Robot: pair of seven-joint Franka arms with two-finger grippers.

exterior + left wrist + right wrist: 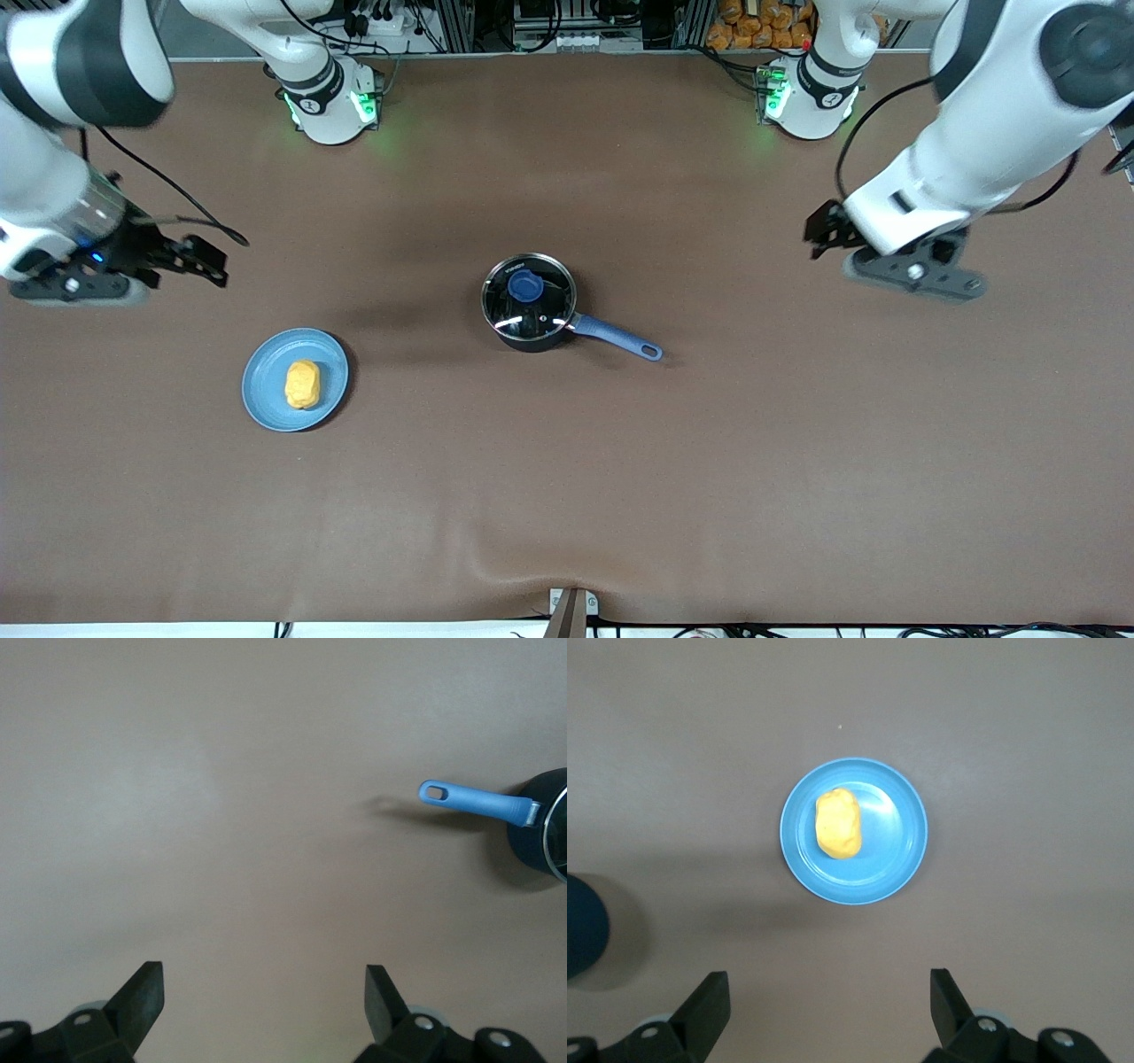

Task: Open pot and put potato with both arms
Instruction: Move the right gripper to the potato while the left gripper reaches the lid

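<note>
The black pot [529, 306] stands mid-table with its glass lid [542, 310] on. The lid's blue knob [525, 286] is up, and the long blue handle [616, 337] points toward the left arm's end. The yellow potato [302, 384] lies on a light-blue plate [266, 372] toward the right arm's end. My left gripper [813, 235] hangs open and empty above bare table; its wrist view shows the handle [478, 802] and the pot's edge [542, 828] ahead of the gripper [263, 988]. My right gripper [215, 263] is open and empty, with the potato [837, 823] and plate [895, 837] ahead of it [830, 988].
Brown cloth [567, 496] covers the whole table. The arm bases [332, 106] [806, 102] stand along the edge farthest from the front camera. A dark round shape [580, 926] shows at the rim of the right wrist view. A small bracket [571, 607] sits at the nearest edge.
</note>
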